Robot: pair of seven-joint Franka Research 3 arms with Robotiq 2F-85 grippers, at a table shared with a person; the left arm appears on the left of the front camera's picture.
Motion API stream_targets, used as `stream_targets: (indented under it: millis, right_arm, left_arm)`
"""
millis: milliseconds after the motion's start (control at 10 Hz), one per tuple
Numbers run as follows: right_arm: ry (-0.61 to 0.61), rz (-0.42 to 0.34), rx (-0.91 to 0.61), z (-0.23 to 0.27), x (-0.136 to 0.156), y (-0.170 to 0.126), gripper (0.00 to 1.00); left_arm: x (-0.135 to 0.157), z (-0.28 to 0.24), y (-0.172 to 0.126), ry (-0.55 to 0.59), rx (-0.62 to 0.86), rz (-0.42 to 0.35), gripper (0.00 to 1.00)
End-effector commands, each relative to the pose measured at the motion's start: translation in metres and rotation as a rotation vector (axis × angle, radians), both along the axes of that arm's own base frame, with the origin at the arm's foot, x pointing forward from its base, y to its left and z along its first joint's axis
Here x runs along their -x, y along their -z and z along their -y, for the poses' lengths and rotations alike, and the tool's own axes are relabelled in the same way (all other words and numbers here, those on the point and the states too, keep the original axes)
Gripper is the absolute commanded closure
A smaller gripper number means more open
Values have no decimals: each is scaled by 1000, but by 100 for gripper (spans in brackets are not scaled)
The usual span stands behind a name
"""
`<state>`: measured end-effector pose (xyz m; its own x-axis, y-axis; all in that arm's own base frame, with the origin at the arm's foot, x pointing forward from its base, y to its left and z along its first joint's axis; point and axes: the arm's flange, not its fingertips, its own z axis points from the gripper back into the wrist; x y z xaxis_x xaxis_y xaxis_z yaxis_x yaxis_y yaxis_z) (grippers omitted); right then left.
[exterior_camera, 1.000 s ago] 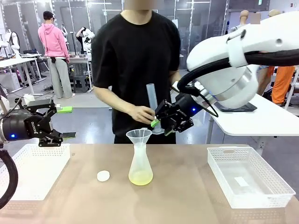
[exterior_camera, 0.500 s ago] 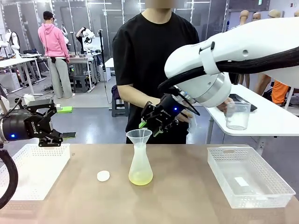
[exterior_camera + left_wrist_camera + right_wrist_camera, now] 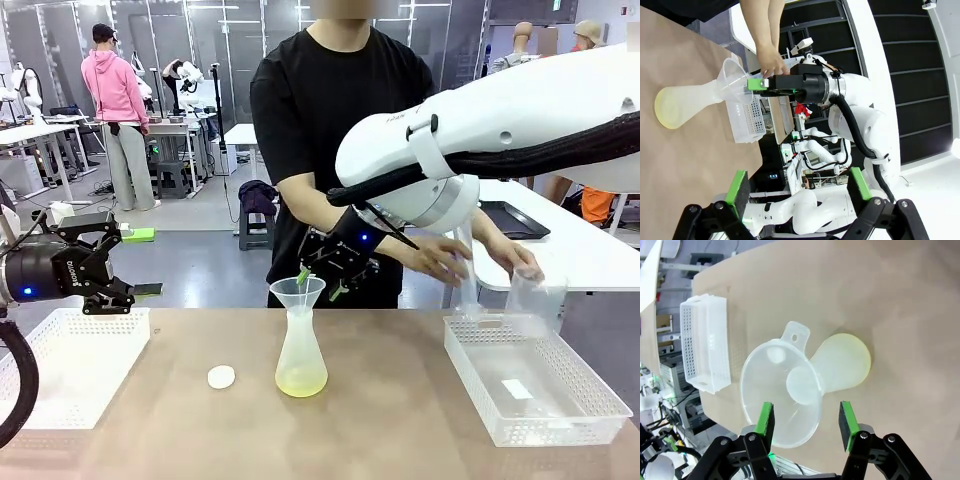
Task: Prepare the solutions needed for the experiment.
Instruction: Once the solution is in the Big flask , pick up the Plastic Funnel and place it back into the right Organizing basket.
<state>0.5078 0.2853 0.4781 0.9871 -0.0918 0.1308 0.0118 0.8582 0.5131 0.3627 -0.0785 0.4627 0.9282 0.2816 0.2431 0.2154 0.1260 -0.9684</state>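
A see-through conical flask [image 3: 300, 345] stands mid-table with a clear funnel [image 3: 299, 292] in its neck. The solutions [image 3: 301, 381] are a shallow pale yellow-green layer at the flask's bottom. My right gripper [image 3: 318, 283] hangs open just behind and above the funnel's rim, holding nothing. The right wrist view looks down past the right gripper [image 3: 806, 420] into the funnel [image 3: 782, 400] and onto the flask [image 3: 842, 365]. Open and empty, my left gripper [image 3: 112, 292] hovers over the left basket. From the left gripper [image 3: 797, 187], the flask [image 3: 685, 100] lies ahead.
A white cap [image 3: 221, 377] lies left of the flask. White baskets sit at the left [image 3: 60, 385] and right [image 3: 560, 420] table edges. The person's hands hold a tall clear cylinder [image 3: 466, 270] and a beaker [image 3: 530, 292] over the right basket.
My right arm swung left from the person to the funnel, its jaws now empty. The person now has the cylinder, and holds it with a beaker over the right basket. Left arm still.
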Motion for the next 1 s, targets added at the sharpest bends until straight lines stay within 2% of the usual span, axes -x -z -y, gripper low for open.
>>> stream_targets:
  millis: [0, 300, 600, 900]
  right_arm:
    - [58, 4, 49, -10, -5, 5, 34]
    - [75, -11, 39, -11, -7, 14, 34]
    - [91, 2, 18, -10, 2, 13, 53]
    - [89, 0, 18, -10, 9, 12, 78]
  left_arm:
    - [0, 2, -1, -1, 22, -2, 0]
    - [0, 2, -1, -1, 22, -2, 0]
    - [0, 2, -1, -1, 22, -2, 0]
    - [0, 2, -1, -1, 22, -2, 0]
